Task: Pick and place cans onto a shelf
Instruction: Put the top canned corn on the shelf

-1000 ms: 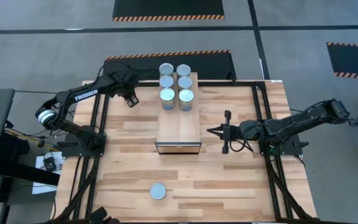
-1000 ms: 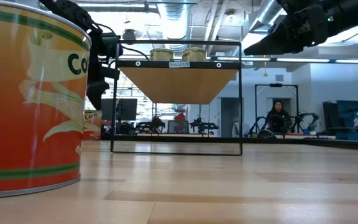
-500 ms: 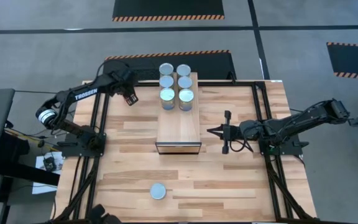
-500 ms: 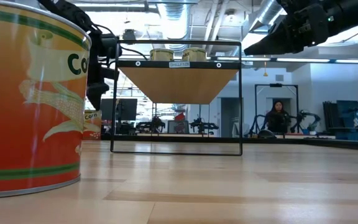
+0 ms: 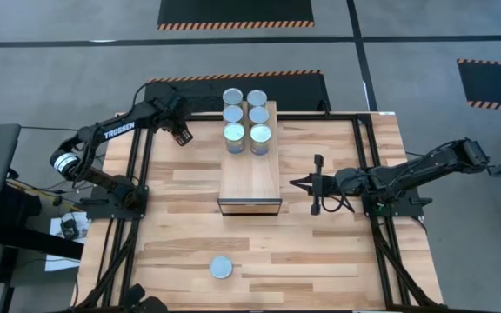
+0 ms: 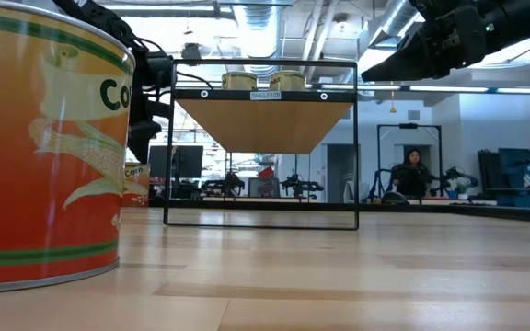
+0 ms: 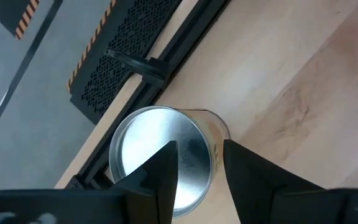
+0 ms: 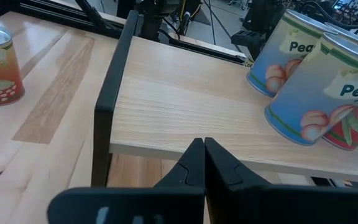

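**Left fingers apart above a can, right fingers closed by the shelf**

Left fingers [image 5: 181,136] stand spread above a can [image 7: 159,160] at the desk's [image 5: 337,261] 10 o'clock corner, gripping nothing. Six cans [image 5: 246,116] cluster on the shelf's [image 5: 250,178] 12 o'clock end. One can [image 5: 222,267] sits alone at 6 o'clock. Right fingers [image 5: 317,184], pressed together and empty, hover at the shelf's 3 o'clock side.

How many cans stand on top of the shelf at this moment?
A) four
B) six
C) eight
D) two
B: the high view shows six cans standing in two rows of three at the far end of the shelf, while one more can stands alone on the table near its front edge.
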`<action>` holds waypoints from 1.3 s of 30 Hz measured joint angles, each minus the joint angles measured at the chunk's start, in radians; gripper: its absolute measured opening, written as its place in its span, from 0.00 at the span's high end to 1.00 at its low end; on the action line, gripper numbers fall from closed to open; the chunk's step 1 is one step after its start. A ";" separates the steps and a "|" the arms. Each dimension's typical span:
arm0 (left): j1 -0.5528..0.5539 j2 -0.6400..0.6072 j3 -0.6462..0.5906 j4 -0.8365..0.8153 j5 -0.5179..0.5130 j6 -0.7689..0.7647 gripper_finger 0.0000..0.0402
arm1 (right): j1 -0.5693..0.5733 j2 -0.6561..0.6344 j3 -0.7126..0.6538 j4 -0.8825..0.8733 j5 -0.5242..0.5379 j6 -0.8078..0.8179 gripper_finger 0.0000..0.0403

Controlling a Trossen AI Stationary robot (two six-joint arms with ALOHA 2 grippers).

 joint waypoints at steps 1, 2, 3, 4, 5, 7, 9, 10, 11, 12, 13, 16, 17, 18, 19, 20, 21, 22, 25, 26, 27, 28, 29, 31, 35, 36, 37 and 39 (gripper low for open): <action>0.000 0.000 0.000 0.000 0.000 0.000 0.70 | 0.000 0.000 0.000 0.000 0.000 0.000 0.97; 0.000 0.000 0.000 0.000 0.000 0.000 0.70 | 0.000 0.000 0.000 0.000 0.000 0.000 0.97; 0.000 0.000 0.000 0.000 0.000 0.000 0.70 | 0.000 0.000 0.000 0.000 0.000 0.000 0.97; 0.000 0.000 0.000 0.000 0.000 0.000 0.70 | 0.000 0.000 0.000 0.000 0.000 0.000 0.97; 0.000 0.000 0.000 0.000 0.000 0.000 0.70 | 0.000 0.000 0.000 0.000 0.000 0.001 0.97; 0.000 0.000 0.000 0.000 0.001 0.000 0.70 | 0.000 0.000 0.000 0.001 0.000 0.001 0.97; 0.000 0.000 0.000 0.000 0.004 0.000 0.70 | 0.000 0.000 0.000 0.003 0.000 0.001 0.97; 0.000 0.000 0.000 0.000 0.004 0.000 0.70 | 0.000 0.000 0.000 0.004 0.000 0.001 0.97; 0.000 0.000 0.000 0.000 0.004 0.000 0.70 | 0.000 0.000 0.000 0.004 0.000 0.001 0.97; 0.000 0.000 0.000 0.000 0.004 0.000 0.70 | 0.000 0.000 0.000 0.003 0.000 0.001 0.97; 0.000 0.000 0.000 0.000 0.004 0.000 0.70 | 0.000 0.000 0.000 0.004 0.000 0.001 0.97; 0.001 0.000 0.000 0.000 0.005 0.000 0.70 | 0.000 0.000 0.000 0.003 0.000 0.000 0.97; 0.001 0.000 0.000 0.000 0.005 0.000 0.70 | 0.000 0.000 0.000 0.003 0.000 0.000 0.97; 0.001 0.000 0.000 0.000 0.005 0.000 0.70 | 0.000 0.000 0.000 0.003 0.000 0.000 0.97; 0.001 0.000 0.000 0.000 0.005 0.000 0.70 | 0.000 0.000 0.000 0.003 0.000 0.000 0.97; 0.001 0.000 0.000 0.000 0.005 0.000 0.70 | 0.000 0.000 0.000 0.003 0.000 0.000 0.97; 0.001 0.000 0.000 0.000 0.005 0.000 0.70 | 0.000 0.000 0.000 0.003 0.000 0.000 0.97; 0.001 0.000 0.000 0.000 0.005 0.000 0.70 | 0.000 0.000 0.000 0.003 0.000 0.000 0.97; 0.001 0.004 0.000 0.000 0.005 0.001 0.70 | 0.000 0.000 0.000 0.003 0.000 0.000 0.97; 0.001 0.013 0.001 -0.001 0.005 0.000 0.70 | 0.000 0.000 0.000 0.003 0.000 0.000 0.97; 0.001 0.026 0.001 -0.006 0.005 0.001 0.70 | 0.000 0.000 0.000 0.003 0.000 0.000 0.97; 0.001 0.039 0.001 -0.014 0.001 0.004 0.70 | 0.001 0.000 0.000 0.003 0.000 0.000 0.97; 0.000 0.049 0.003 -0.006 -0.011 0.012 0.70 | 0.001 0.000 0.000 0.003 0.000 0.000 0.97; -0.001 0.068 0.006 0.003 -0.032 0.018 0.71 | 0.001 0.000 0.000 0.003 0.000 0.000 0.97; -0.003 0.074 0.006 0.011 -0.051 0.046 0.76 | 0.000 0.000 0.000 0.003 0.000 0.000 0.97; -0.005 0.068 0.005 0.011 -0.057 0.054 0.79 | 0.000 0.000 0.000 0.003 0.000 0.000 0.97; -0.005 0.061 0.003 0.007 -0.060 0.061 0.83 | 0.000 0.000 0.000 0.003 0.000 0.000 0.97; -0.005 0.041 -0.001 -0.014 -0.061 0.079 0.91 | 0.000 0.000 0.000 0.003 0.000 0.000 0.97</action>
